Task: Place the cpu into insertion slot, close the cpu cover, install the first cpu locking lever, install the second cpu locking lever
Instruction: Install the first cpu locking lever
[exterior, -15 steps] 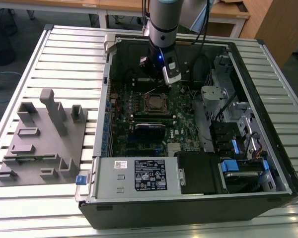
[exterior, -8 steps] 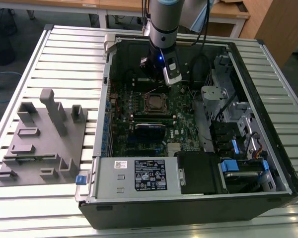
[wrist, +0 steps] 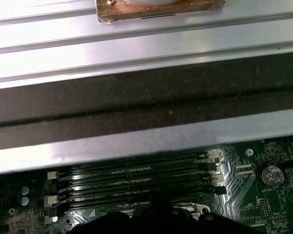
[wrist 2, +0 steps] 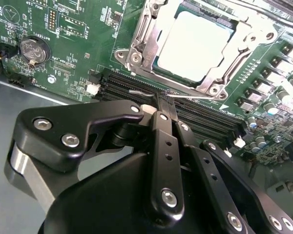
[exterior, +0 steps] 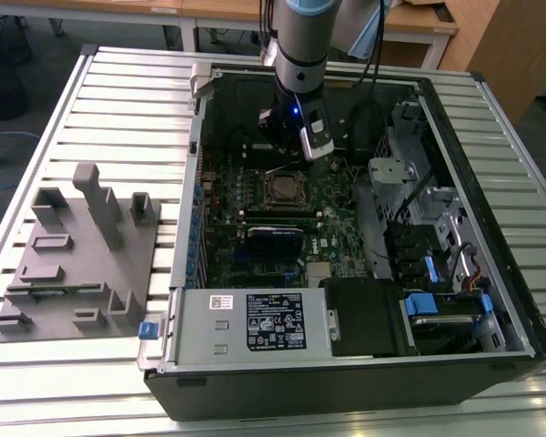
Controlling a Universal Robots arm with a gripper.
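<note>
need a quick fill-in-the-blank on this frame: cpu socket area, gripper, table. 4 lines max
1. The cpu sits in its ___ on the green motherboard.
2. The cpu cover lies ___ over the chip, framing it.
3. The gripper points at the black ___ slots beside the socket.
4. The grey fixture stands at the exterior view's ___ of the computer case.

Missing words: socket; closed; memory; left.

Table (exterior: pixel 118 100): ribbed metal top, spanning the frame.
Left of frame: grey plastic rack (exterior: pixel 82 273).
Centre and right: open computer case (exterior: pixel 346 387).
</note>
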